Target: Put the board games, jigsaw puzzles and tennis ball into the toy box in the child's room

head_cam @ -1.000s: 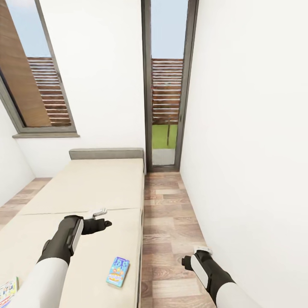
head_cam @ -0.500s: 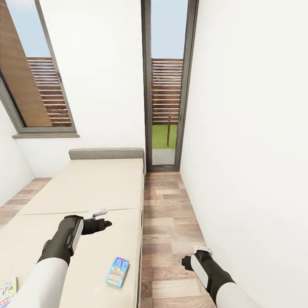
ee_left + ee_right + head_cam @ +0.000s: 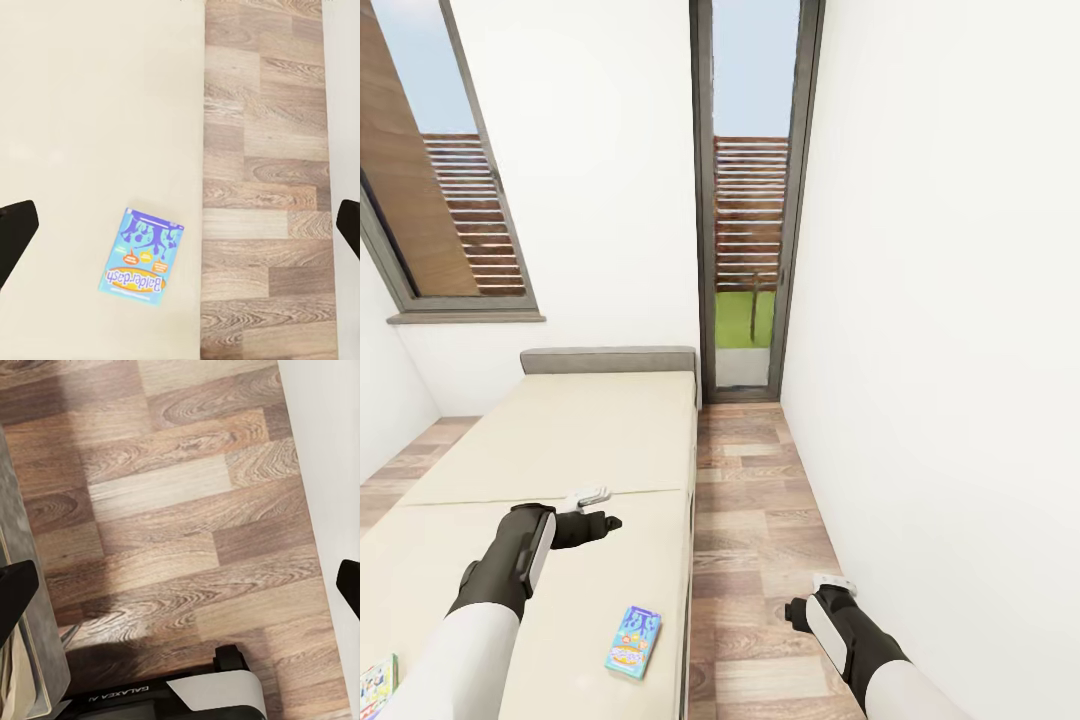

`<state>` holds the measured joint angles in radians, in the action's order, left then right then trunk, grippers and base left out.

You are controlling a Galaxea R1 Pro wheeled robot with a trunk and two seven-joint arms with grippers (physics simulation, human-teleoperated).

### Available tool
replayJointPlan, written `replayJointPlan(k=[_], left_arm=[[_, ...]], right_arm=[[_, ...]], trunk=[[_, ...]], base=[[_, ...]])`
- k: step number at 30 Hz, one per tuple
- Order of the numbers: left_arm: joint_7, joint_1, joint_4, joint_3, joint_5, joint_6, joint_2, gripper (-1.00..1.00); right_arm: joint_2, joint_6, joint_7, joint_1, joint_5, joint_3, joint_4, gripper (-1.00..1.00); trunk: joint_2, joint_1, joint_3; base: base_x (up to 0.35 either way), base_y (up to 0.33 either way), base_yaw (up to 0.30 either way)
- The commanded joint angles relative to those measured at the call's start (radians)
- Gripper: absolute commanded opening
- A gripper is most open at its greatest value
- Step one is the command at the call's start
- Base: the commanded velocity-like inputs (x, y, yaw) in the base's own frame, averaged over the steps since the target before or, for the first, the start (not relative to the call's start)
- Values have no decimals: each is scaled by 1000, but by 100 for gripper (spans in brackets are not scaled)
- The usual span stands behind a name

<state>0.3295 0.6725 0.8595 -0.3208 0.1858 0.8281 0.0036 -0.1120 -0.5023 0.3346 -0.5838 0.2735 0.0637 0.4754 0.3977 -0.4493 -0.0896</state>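
A small blue board game lies flat on the beige bed, close to the mattress's right edge. In the left wrist view the same blue box sits below my left gripper, whose dark fingertips stand wide apart with nothing between them. In the head view my left gripper hovers over the mattress, beyond the box. A second colourful board game peeks in at the bed's near left. My right gripper hangs open over the wood floor, holding nothing. The table and toy box are out of view.
A narrow strip of wood-plank floor runs between the bed and the white wall on the right. A tall glass door closes the far end. The bed's grey frame and my base sit by the right gripper.
The whole head view has crept forward a little, so both boxes sit slightly lower in the picture. Both arms keep their pose.
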Motion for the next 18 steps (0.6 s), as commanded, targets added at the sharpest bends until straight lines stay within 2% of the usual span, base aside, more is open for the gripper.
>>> replayJointPlan(k=[1,18], left_arm=[[9,1,1,-3,11,3,-1,100],[9,1,1,-2,11,3,-1,100]], right_arm=[[1,-4,9,-1,10,7,2,100],[1,-4,7,-1,11,6,2,100]], trunk=[[2,-1,-2],[2,-1,-2]], base=[[5,0,0],[23,-28,0]])
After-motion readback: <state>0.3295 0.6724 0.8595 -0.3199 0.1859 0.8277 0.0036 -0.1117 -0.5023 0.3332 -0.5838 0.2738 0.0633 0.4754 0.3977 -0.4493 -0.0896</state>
